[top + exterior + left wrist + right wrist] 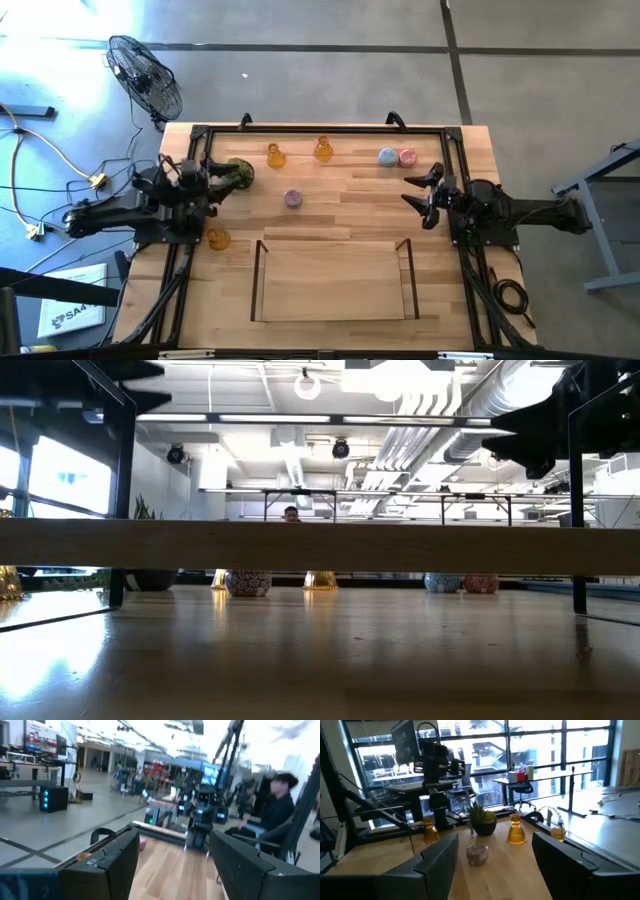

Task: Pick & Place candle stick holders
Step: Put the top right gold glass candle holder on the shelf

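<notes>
Both arms are at the table's sides: the left gripper [222, 178] hangs at the left edge beside the green plant ball [240, 172], and the right gripper [420, 190] at the right edge, each with its fingers parted and nothing between them. Along the far side stand two amber holders [275, 155] [322, 150], then the pale blue holder [387, 156] touching the pink holder [407, 157]. The purple holder [293, 199] sits nearer the middle, a third amber holder [218, 238] near the left edge, and the wooden tray [262, 300] lies at the near side.
</notes>
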You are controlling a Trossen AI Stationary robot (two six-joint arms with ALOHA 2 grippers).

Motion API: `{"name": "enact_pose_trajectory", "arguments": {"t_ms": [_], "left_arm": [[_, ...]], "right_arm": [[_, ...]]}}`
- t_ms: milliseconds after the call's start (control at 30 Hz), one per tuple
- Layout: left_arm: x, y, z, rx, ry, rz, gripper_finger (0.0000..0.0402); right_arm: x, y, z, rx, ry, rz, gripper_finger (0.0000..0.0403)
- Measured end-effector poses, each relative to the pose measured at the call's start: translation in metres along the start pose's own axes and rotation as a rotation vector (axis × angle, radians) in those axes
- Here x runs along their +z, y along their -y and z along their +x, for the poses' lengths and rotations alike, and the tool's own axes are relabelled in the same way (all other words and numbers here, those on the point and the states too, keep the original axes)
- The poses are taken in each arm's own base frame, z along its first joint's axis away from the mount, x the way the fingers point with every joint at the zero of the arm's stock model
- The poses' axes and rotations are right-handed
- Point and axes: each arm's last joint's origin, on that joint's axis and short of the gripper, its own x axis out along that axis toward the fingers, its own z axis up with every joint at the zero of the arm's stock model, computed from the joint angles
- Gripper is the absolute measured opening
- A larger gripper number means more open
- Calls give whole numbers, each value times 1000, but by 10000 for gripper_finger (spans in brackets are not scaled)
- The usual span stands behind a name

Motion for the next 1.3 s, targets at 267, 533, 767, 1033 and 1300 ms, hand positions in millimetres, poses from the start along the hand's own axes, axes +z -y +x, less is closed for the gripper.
{"name": "enact_pose_trajectory", "arguments": {"t_ms": [267, 533, 767, 1033, 1300], "left_arm": [[68, 16, 38, 12, -166, 315, 237], [131, 18, 101, 361, -691, 606, 237], [167, -13, 163, 466, -1043, 536, 236], [162, -95, 211, 581, -1258, 40, 236], [110, -176, 233, 727, -1387, -254, 236]], "right_arm": [[3, 0, 0, -24, 1, -21, 250], [0, 1, 0, -26, -31, 42, 250], [-1, -1, 0, 32, -55, 56, 250], [-5, -2, -1, 75, -104, 81, 250], [-6, -3, -1, 108, -110, 19, 250]]}}
